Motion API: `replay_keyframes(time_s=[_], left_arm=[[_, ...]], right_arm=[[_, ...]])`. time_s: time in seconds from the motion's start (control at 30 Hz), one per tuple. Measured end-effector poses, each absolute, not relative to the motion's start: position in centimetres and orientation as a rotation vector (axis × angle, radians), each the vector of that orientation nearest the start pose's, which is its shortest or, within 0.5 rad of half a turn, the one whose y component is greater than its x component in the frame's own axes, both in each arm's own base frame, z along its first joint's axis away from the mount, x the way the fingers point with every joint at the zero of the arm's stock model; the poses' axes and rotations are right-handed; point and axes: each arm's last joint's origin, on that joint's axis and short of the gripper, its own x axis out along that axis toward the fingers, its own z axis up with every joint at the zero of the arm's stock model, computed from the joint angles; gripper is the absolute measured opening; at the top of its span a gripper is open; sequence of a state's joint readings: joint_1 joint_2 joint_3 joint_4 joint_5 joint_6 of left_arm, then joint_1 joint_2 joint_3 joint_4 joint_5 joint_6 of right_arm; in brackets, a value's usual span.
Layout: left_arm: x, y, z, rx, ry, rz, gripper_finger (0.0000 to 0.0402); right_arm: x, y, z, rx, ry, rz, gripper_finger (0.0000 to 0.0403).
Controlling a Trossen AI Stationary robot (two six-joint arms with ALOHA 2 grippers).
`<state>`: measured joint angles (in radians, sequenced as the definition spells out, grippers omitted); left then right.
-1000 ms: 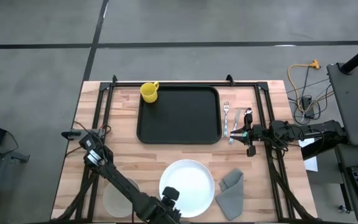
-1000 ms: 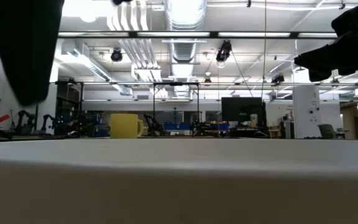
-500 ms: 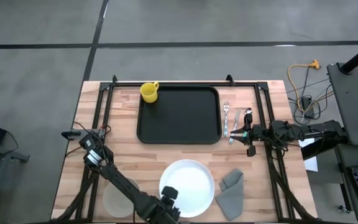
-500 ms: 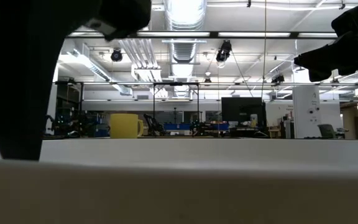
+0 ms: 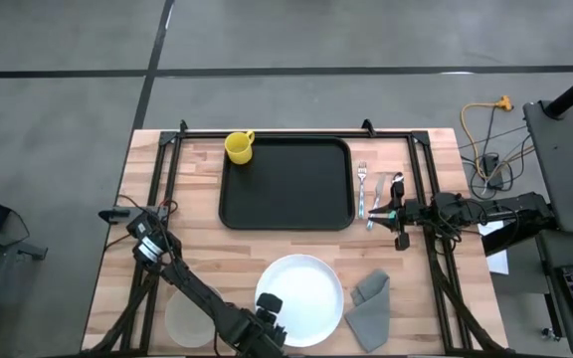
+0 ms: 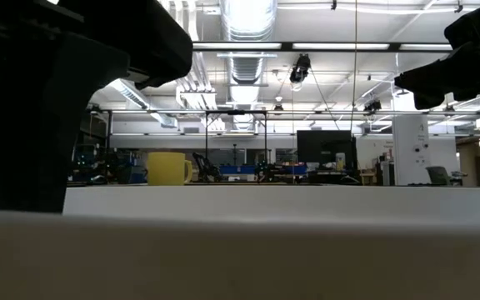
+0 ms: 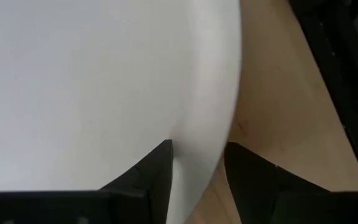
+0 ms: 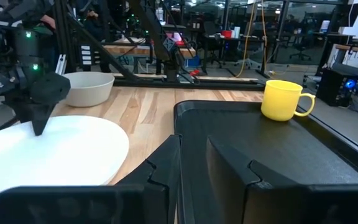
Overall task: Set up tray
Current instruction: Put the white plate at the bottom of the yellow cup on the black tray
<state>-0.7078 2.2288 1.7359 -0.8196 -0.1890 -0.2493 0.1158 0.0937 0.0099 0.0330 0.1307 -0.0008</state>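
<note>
The black tray (image 5: 286, 189) lies at the table's far middle, and a yellow mug (image 5: 239, 147) stands on its far left corner. A round white plate (image 5: 304, 298) rests flat on the wood near the front edge. My left gripper (image 7: 197, 148) points steeply down at the plate's near left rim (image 7: 219, 124). It is open, with one finger over the plate and one outside the rim. My right gripper (image 8: 193, 146) waits level at the table's right side (image 5: 398, 214), its fingers a little apart with nothing between them. My left gripper comes at the plate's near left rim (image 7: 216, 143) from above, its fingers standing on either side of the rim. Whether a fingertip (image 7: 165, 149) touches the plate, I cannot tell. The plate lies flat on the table.
A fork (image 5: 362, 187) and a spoon (image 5: 396, 185) lie right of the tray. A folded grey napkin (image 5: 371, 303) sits right of the plate, and a pale bowl (image 5: 185, 318) sits left of it, beside my left arm. Black frame bars run along the table's sides.
My left gripper has come down onto the plate's near left rim, staying open; in the low view its dark bulk has sunk to the level of the plate. The plate has stayed where it was.
</note>
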Motion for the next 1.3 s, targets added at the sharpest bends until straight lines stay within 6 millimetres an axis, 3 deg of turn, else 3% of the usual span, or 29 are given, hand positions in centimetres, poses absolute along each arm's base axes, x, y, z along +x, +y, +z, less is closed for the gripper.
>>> replay_keyframes(time_s=[0.3, 0.63, 1.3], left_arm=[[35.1, -28.7, 16.1, 0.363, 1.209, -0.276, 0.0012], [35.3, -28.9, 16.9, 0.405, 1.184, -0.293, 0.0001], [35.3, -28.9, 22.0, 0.528, 1.155, -0.161, 0.0001]], right_arm=[[10.2, 0.8, 16.3, -0.007, 0.050, -0.015, 0.0077], [10.2, 0.8, 16.3, -0.007, 0.050, -0.015, 0.0070], [10.2, 0.8, 16.3, -0.007, 0.050, -0.016, 0.0068]])
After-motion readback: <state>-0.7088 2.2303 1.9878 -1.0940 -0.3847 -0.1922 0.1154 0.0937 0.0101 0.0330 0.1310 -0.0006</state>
